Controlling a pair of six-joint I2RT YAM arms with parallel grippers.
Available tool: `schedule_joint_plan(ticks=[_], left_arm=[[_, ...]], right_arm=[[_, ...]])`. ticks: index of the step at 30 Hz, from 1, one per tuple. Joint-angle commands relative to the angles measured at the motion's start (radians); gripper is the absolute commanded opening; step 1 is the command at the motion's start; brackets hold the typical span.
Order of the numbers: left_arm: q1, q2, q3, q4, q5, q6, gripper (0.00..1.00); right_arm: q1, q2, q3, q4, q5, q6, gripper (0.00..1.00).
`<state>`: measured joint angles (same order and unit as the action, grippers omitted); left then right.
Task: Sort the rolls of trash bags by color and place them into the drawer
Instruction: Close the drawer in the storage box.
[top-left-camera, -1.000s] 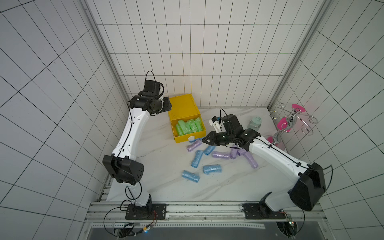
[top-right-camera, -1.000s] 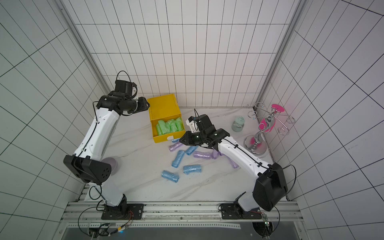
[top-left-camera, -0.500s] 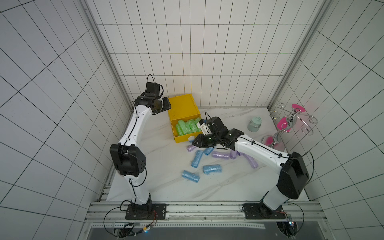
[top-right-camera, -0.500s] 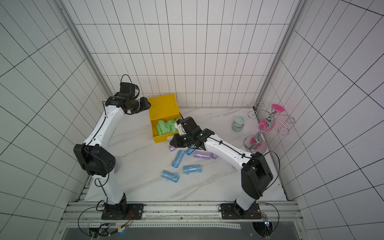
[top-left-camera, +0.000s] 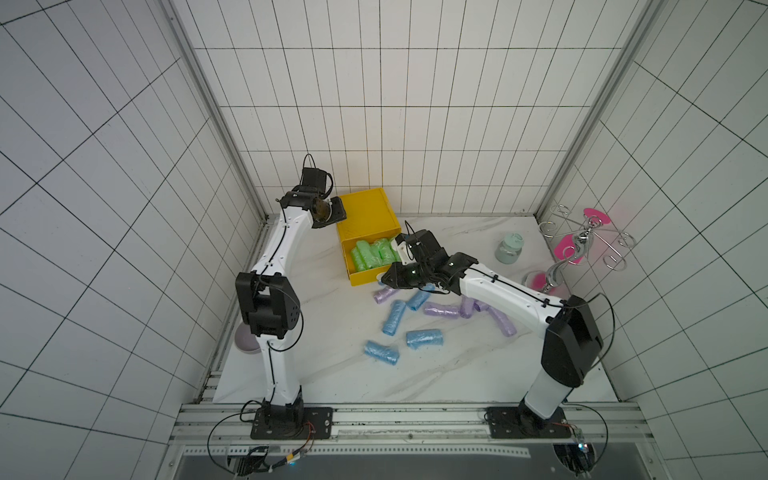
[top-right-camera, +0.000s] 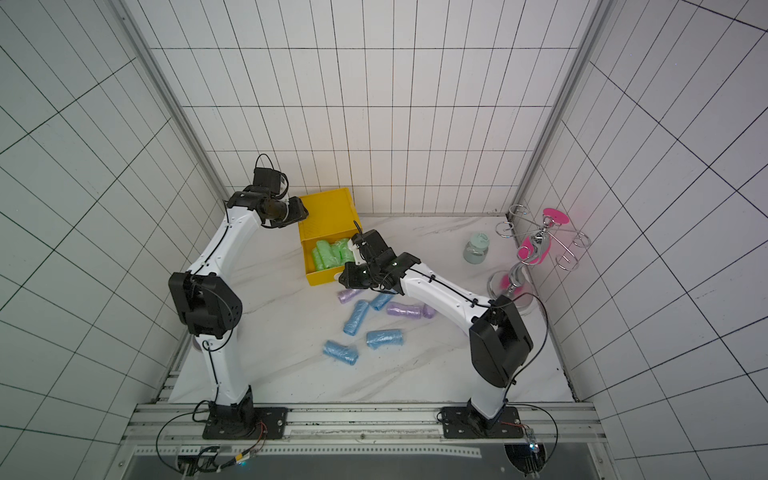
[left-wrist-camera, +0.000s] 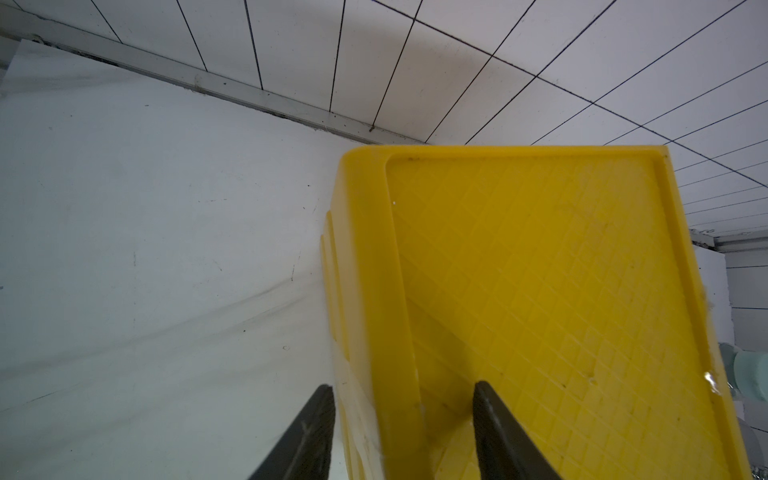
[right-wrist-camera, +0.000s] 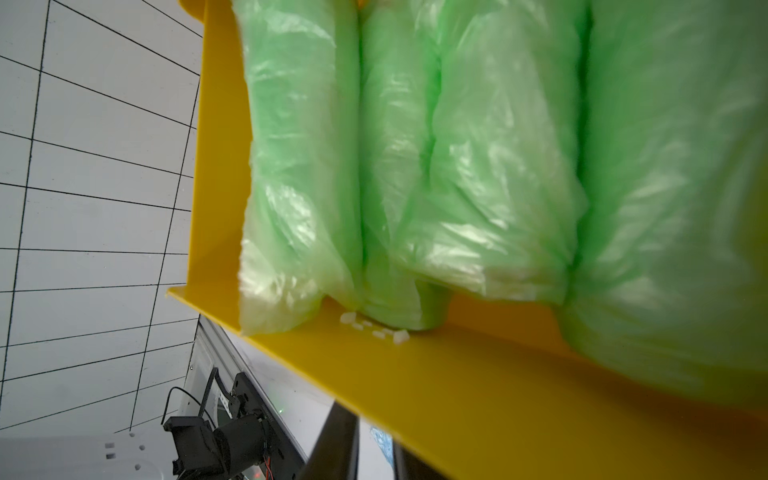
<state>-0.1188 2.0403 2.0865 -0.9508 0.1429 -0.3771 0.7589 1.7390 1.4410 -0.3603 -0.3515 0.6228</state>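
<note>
The yellow drawer (top-left-camera: 365, 279) stands pulled out of its yellow housing (top-left-camera: 365, 212) at the back left, with several green rolls of trash bags (top-left-camera: 370, 255) (right-wrist-camera: 457, 145) lying side by side in it. Light blue rolls (top-left-camera: 393, 318) and lilac rolls (top-left-camera: 440, 309) lie loose on the table before it. My left gripper (left-wrist-camera: 403, 386) is open and straddles the housing's top left edge (left-wrist-camera: 374, 291). My right gripper (right-wrist-camera: 374, 428) (top-left-camera: 386, 277) is at the drawer's front wall (right-wrist-camera: 457, 374). Its fingers are a thin slit apart, and the wall hides their tips.
A pale green jar (top-left-camera: 509, 248) stands at the back right. Beside it is a chrome wire rack with pink parts (top-left-camera: 582, 241). A lilac bowl (top-left-camera: 245, 343) sits by the left wall behind my left arm. Tiled walls close in three sides.
My right gripper has moved left from above the loose rolls to the drawer's front wall and narrowed. My left arm's elbow has swung back; its gripper stays at the housing.
</note>
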Motion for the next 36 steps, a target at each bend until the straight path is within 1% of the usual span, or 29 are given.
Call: schedule_joint_plan(ticks=[1,14,19,26,30,36], left_arm=[[0.010,0.010,-0.011,-0.014,0.000,0.015,0.51],[0.012,0.017,-0.016,-0.019,0.021,0.015,0.49],[0.014,0.020,-0.017,-0.025,0.024,0.018,0.45],[0.027,0.021,-0.018,-0.029,0.030,0.018,0.43],[0.031,0.023,-0.019,-0.029,0.034,0.017,0.42],[0.031,0.030,-0.015,-0.030,0.040,0.017,0.41]], right_arm=[[-0.010,0.029,0.076,-0.008,0.030,-0.002,0.18],[-0.047,0.126,0.187,-0.003,0.034,0.017,0.18],[-0.058,0.153,0.224,-0.002,0.037,0.020,0.18],[-0.084,0.136,0.219,-0.034,0.090,0.002,0.18],[-0.095,0.133,0.223,-0.034,0.094,-0.002,0.18],[-0.095,0.174,0.276,-0.021,0.074,0.011,0.18]])
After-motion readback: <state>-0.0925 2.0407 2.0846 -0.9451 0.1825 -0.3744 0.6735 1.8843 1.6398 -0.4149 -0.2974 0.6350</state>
